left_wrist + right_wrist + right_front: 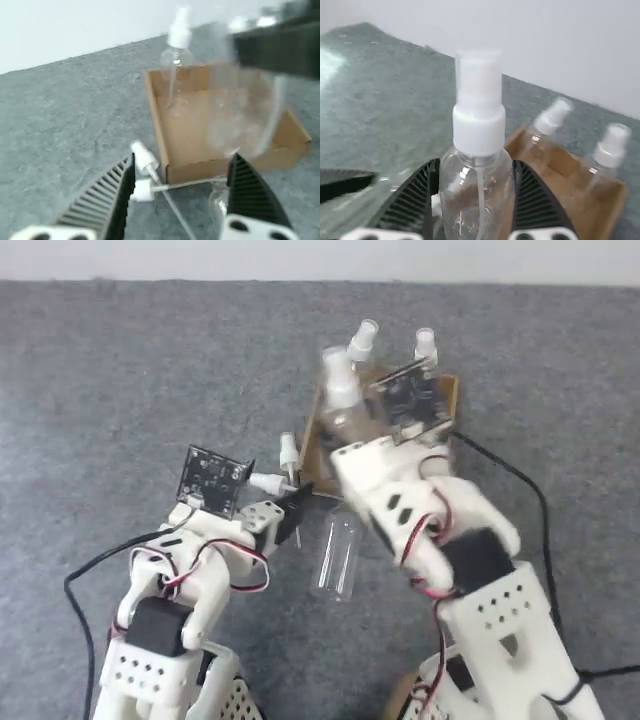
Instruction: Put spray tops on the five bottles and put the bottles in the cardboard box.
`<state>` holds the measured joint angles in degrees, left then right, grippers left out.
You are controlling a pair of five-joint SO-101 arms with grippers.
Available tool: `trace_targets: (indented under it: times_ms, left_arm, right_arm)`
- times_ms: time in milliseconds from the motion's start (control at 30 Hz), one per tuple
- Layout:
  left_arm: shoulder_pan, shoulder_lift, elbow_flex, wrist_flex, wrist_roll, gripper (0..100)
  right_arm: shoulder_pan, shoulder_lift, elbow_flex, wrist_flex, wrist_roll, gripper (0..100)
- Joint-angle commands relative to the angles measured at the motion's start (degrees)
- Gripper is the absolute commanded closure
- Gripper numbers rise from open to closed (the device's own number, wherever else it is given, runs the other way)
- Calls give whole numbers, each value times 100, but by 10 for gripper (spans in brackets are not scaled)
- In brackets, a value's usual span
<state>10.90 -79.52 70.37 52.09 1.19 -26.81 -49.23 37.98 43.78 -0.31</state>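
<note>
Right pincer [476,172]: pinching the capped bottle [479,120] by its clear body and holding it upright above the cardboard box [452,390], on the side of the box nearest the left arm.
Left pincer [184,165]: spread wide and holding nothing, well above the table [120,370] just outside the box's near corner.
Spray tops [145,159]: two lie loose on the table against that same corner, their thin dip tubes trailing.
Standing bottles [425,342]: two, already capped, stand upright at the far side of the box.
Uncapped bottle [338,555]: lies on its side just in front of the box, between the two arms.
Handling: the bottles look empty, so they are probably light, thin-walled and smooth. They are likely to dent under a hard squeeze and to twist in a loose one.
Hold: mid-body, below the shoulder, seems best. The tops are better taken by the collar than by the bendy tube.
</note>
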Motion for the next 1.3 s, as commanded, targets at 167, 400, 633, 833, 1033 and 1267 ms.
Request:
trace_targets:
  times_ms: [167, 400, 633, 833, 1033, 1267]
  left_arm:
    - [-1196, -88, -22, -404, -9, 997]
    - [-1204, -53, -22, -378, -9, 989]
    - [-1204, -44, -22, -378, -9, 989]
    - [-1196, -44, -22, -378, -9, 989]
    - [-1196, -44, -22, -378, -9, 989]
    - [-1196, -44, -22, -369, -9, 989]
  right_arm:
    - [1077, 40, 809, -1798, 114, 993]
    - [901, 1596, 844, -3266, 62, 993]
    - [549, 2958, 879, -4567, -44, 993]
    - [418, 3600, 879, -5103, -44, 993]
    - [242, 4154, 870, -5596, -26, 993]
    - [242, 4567, 826, -5903, -9, 993]
